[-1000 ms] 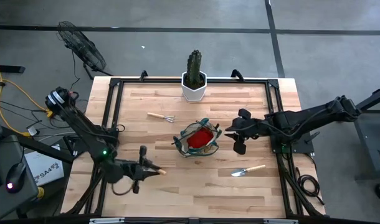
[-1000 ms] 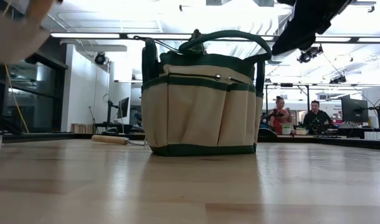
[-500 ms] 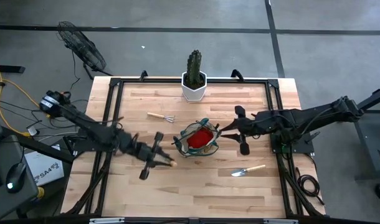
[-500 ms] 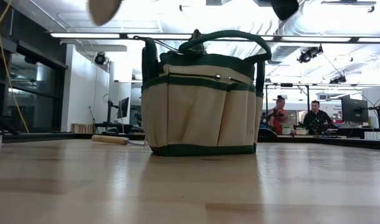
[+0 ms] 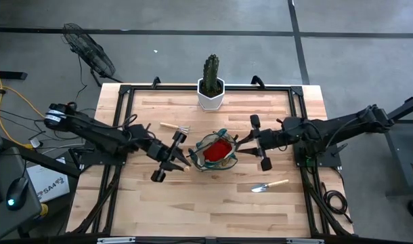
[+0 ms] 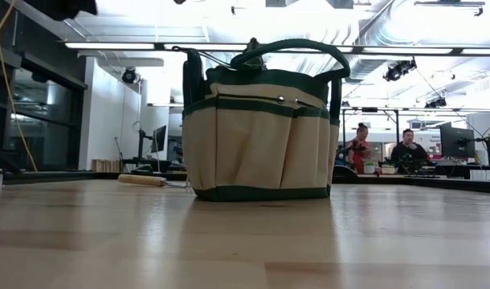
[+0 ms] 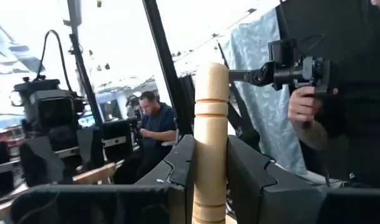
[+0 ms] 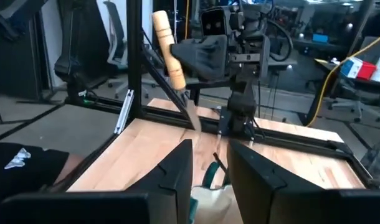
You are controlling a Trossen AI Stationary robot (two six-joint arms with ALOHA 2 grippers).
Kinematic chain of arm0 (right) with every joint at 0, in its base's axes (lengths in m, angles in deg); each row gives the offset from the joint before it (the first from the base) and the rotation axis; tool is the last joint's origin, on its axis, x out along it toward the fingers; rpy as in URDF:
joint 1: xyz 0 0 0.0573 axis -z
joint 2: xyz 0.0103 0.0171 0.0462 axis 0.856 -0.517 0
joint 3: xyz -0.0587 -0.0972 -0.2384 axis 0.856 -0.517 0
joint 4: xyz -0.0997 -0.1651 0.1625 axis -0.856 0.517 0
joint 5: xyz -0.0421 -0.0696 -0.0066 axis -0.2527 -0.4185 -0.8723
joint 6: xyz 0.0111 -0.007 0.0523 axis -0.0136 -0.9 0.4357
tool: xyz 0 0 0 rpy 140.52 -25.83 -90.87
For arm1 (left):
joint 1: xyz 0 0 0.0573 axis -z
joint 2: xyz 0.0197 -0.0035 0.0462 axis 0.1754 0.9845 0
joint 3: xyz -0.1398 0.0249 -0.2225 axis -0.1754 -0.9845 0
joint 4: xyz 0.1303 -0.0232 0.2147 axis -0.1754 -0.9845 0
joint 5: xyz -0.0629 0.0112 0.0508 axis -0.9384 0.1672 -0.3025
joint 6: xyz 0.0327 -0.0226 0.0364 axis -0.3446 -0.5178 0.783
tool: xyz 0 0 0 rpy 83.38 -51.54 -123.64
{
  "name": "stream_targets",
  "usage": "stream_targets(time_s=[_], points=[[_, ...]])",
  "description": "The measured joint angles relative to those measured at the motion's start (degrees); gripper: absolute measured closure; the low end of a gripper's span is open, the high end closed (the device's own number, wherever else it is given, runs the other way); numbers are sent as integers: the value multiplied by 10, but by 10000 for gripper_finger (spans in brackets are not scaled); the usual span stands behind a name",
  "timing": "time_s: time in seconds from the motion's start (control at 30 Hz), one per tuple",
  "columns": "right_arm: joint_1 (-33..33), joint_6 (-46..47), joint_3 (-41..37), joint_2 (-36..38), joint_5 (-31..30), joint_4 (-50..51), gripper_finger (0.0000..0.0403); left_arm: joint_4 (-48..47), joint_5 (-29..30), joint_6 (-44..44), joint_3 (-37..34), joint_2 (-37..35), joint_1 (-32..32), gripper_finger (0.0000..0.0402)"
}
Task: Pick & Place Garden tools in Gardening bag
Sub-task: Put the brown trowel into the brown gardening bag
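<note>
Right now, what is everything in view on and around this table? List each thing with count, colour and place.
gardening bag: one, olive-green and tan, table centre
red glove: one, inside the bag
mini rake: one, wooden handle, left of the bag toward the far edge
trowel on the table: one, wooden handle, right of the bag toward the near edge
held trowel: one, wooden handle, in the left claw
cactus: one, green, white pot, far edge
left claw: shut on the held trowel, beside the bag
right claw: at the bag's right rim
</note>
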Motion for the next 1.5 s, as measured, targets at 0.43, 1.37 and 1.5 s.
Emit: stream_targets(time_s=[0.43, 1.37, 1.5], points=[[40, 10, 0, -66, 138, -124, 238, -6, -66, -30, 111, 109, -36, 343], [42, -16, 5, -137, 240, -322, 192, -1, -83, -73, 164, 176, -83, 343], [43, -7, 27, -169, 240, -318, 192, -4, -82, -73, 163, 183, -83, 343]])
